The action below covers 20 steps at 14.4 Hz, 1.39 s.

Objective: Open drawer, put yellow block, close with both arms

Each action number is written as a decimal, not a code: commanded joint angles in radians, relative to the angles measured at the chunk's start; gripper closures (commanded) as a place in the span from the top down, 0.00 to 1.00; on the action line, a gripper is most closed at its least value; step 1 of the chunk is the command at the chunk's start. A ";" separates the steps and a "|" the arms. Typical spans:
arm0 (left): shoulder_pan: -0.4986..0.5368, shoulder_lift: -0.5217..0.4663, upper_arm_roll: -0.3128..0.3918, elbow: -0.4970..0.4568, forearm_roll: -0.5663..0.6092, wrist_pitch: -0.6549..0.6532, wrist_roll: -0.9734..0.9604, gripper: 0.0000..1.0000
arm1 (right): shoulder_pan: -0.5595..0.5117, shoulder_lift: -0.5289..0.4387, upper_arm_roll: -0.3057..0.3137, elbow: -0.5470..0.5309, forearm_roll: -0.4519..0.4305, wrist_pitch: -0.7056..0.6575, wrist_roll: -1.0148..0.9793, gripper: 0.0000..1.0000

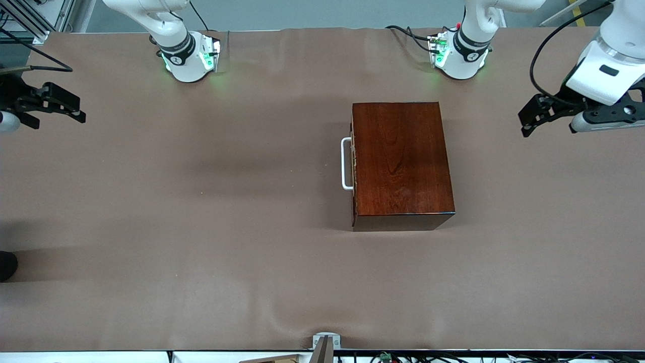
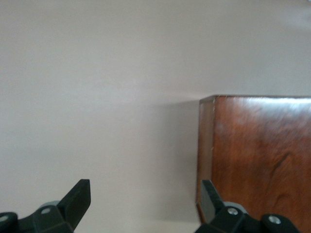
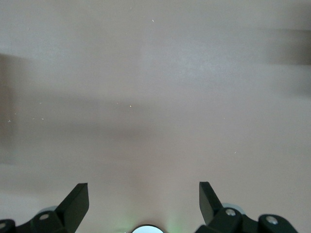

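The dark mahogany box [image 1: 400, 161] stands on the table toward the left arm's end. Its drawer [image 1: 353, 171] is pushed fully in, and the white loop handle [image 1: 346, 164] faces the right arm's end. The yellow block is out of view. My left gripper [image 1: 525, 123] hangs open and empty in the air off the box's closed end; its wrist view shows its fingertips wide apart [image 2: 146, 194] and a corner of the box [image 2: 257, 155]. My right gripper [image 1: 80, 112] hovers open and empty at the right arm's end of the table, with only bare cloth between its fingertips [image 3: 144, 194].
A brown cloth [image 1: 201, 227] covers the table. The arms' green-lit bases [image 1: 191, 58] [image 1: 458, 55] stand along the edge farthest from the front camera. A small metal clamp [image 1: 325, 343] sits at the nearest edge. A dark object [image 1: 6, 264] pokes in at the right arm's end.
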<state>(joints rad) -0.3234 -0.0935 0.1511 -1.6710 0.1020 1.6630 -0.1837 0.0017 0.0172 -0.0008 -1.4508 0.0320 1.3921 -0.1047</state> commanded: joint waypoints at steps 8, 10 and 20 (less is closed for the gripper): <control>0.259 -0.035 -0.209 0.007 -0.033 -0.069 0.101 1.00 | -0.049 -0.016 0.027 -0.013 -0.004 0.011 -0.003 1.00; 0.299 -0.031 -0.226 0.008 -0.067 -0.069 0.101 1.00 | -0.029 -0.016 0.027 -0.016 -0.012 0.013 -0.003 1.00; 0.345 0.034 -0.275 0.134 -0.085 -0.127 0.078 1.00 | 0.004 -0.016 0.025 -0.011 -0.049 0.013 -0.001 1.00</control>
<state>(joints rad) 0.0001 -0.0814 -0.1157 -1.5787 0.0393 1.5644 -0.1149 -0.0008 0.0172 0.0277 -1.4513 0.0038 1.3995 -0.1069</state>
